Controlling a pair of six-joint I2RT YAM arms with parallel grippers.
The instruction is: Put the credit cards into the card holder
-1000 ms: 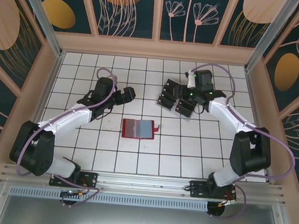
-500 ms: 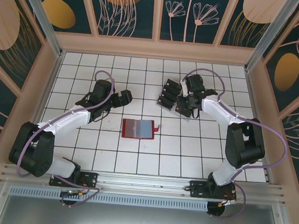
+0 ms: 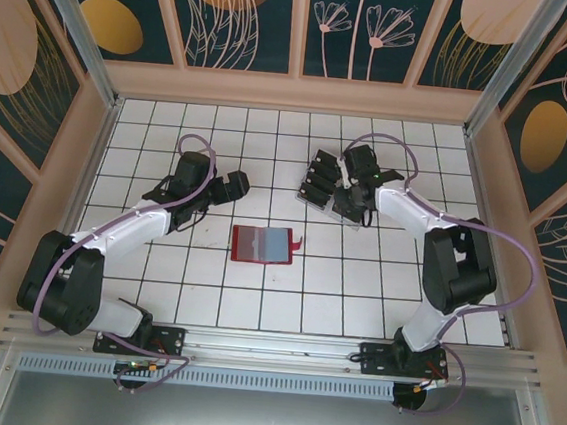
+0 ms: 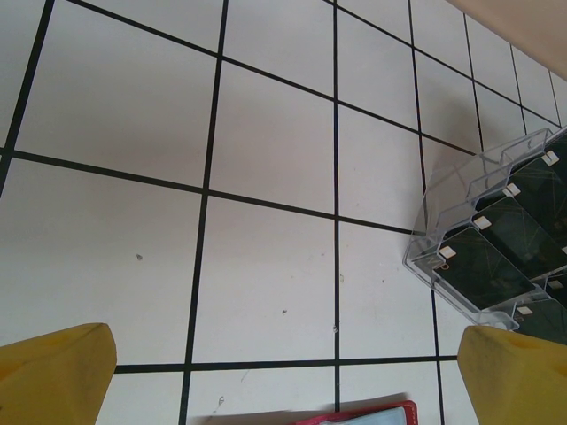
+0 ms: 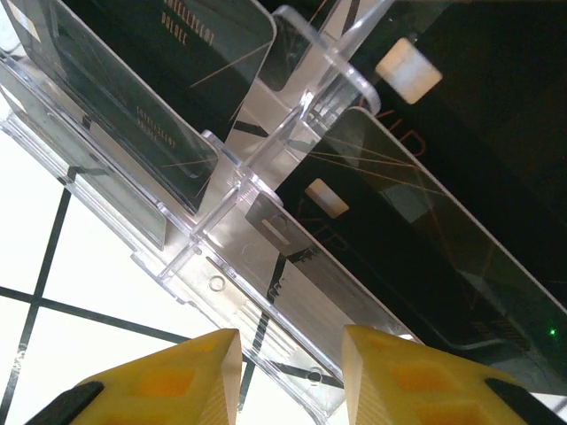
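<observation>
The red card holder lies open on the tiles in the middle of the table, its top edge just below my left gripper. That gripper hovers open above bare tiles to the holder's upper left. Several black credit cards stand in a clear plastic rack at the back right. My right gripper is down over the rack's right half. Its yellow fingertips stand a narrow gap apart, with the rack's clear front lip showing between them and a black card just beyond. Nothing is pinched.
The clear rack sits to the right in the left wrist view, cards in its slots. Wooden walls ring the tiled floor. White tiles lie around the holder on all sides.
My right gripper has moved down onto the rack and its jaws have narrowed. The left gripper has drifted slightly toward the holder.
</observation>
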